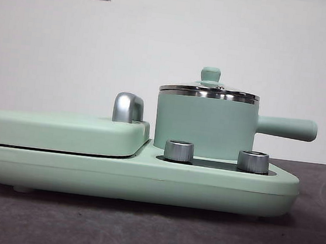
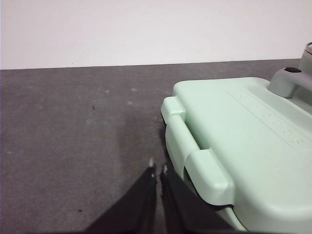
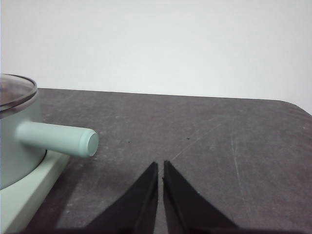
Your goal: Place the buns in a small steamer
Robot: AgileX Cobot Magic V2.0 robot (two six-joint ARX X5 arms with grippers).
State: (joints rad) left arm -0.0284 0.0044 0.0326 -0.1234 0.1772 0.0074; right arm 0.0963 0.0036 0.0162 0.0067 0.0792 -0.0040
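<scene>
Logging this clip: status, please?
Left gripper shut, beside flat mint-green griddle cover. Right gripper shut, empty. Mint-green round steamer pot lidded. No buns visible.

No text is reading clearly anywhere. Faint embossed marks are showing along the griddle cover (image 2: pixel 253 141), too blurred to make out; nothing else is carrying any label.

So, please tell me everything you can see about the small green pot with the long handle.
The small steamer is a mint-green round pot, matte-looking, with a shiny steel rim. A glass lid with a green knob sits closed on it. Its long straight handle sticks out level to one side, over the dark table. The pot stands upright on the green cooker base, behind two silver dials, beside the flat griddle cover. No end effector touches it, and no buns are visible.
</scene>
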